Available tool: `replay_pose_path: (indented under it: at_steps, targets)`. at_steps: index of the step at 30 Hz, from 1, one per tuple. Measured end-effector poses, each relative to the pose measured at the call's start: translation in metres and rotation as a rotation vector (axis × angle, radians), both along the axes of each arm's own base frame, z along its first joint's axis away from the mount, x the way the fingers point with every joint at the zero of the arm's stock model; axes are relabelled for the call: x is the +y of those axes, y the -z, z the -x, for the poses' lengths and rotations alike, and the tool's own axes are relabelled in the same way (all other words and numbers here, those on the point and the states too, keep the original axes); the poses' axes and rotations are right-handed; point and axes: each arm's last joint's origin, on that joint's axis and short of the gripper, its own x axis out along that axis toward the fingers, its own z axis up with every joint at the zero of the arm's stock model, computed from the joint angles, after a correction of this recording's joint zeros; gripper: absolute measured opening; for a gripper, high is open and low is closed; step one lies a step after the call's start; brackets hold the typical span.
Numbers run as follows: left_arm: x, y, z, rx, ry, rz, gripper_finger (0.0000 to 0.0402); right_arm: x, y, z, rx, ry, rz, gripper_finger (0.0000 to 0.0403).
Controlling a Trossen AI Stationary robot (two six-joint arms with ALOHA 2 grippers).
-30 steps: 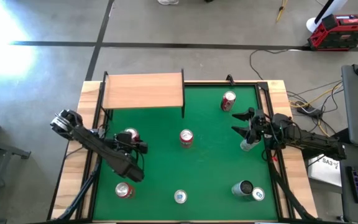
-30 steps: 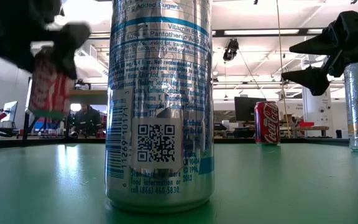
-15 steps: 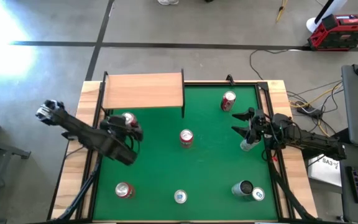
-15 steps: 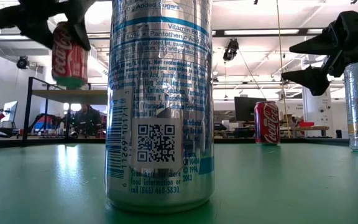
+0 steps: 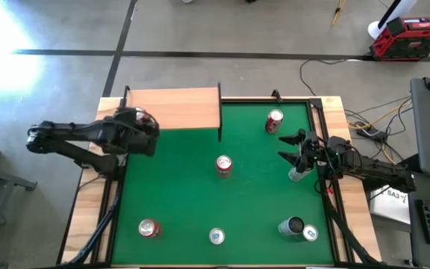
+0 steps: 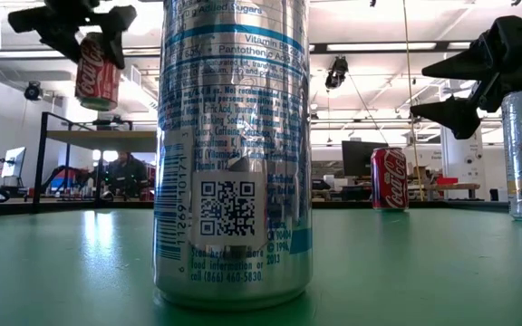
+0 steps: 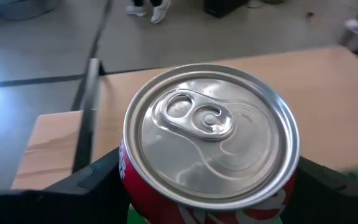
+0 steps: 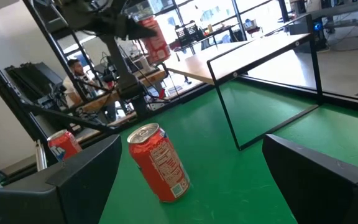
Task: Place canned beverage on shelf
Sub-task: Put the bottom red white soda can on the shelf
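Presently, we are noting:
Left gripper (image 5: 142,125): clamping the red can (image 6: 96,77) upright, keeping it level for setting down.
Can position: hanging above the shelf (image 5: 181,109), at its left end.
Right gripper (image 5: 293,148): waiting spread wide, near a silver can (image 5: 297,174).

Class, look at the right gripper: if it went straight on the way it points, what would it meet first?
Probably the red can standing on the green mat, between the right gripper's open fingers in its wrist view; depth is unclear.
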Motion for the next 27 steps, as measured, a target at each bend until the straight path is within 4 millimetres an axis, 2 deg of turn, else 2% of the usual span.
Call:
replay_pose_path:
  at_steps: [10, 19, 27]
  targets:
    - [0.033, 0.013, -0.021, 0.012, -0.199, -0.097, 0.0285, 0.0, 0.0, 0.0, 0.0, 0.0, 0.0, 0.0382]
    - [0.06, 0.02, -0.031, 0.001, -0.336, -0.211, 0.0285, 0.0, 0.0, 0.0, 0.0, 0.0, 0.0, 0.0382]
    - [0.097, 0.023, -0.035, 0.045, -0.406, -0.173, 0.0285, 0.0, 0.0, 0.0, 0.0, 0.0, 0.0, 0.0382]
